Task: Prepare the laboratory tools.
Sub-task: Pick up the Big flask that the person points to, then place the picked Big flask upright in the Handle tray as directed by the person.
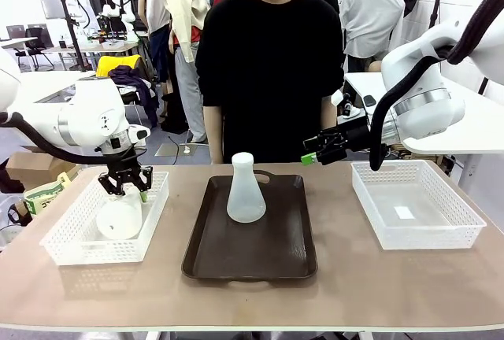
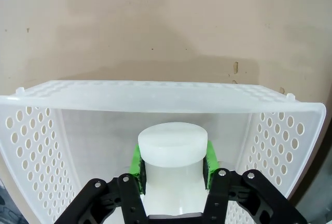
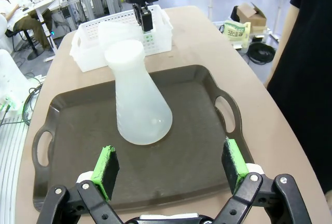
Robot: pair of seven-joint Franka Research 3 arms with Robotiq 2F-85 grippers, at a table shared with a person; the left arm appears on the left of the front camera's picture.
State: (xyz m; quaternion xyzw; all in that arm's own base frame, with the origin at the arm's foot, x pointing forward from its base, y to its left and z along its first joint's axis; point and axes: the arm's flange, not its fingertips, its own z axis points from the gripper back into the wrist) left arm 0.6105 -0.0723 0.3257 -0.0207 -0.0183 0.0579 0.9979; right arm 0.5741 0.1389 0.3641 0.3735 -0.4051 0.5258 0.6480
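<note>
1. Green pads of your left pincer are clamped on the neck of the basket flask, one pad on each side just under its lip, inside the left basket.
2. Lift straight and slowly. In my judgement the smooth neck could slip, and the wide base must clear the mesh wall.
3. Your right pincer hangs with its jaws wide apart, holding nothing, near the person's side of the tabletop and facing across the brown tray.
4. The tray flask stands upright mid-tray, so set the next one beside it, not touching.
5. The tan tabletop also carries a right basket. A person stands at the far edge, with a busy room behind.
</note>
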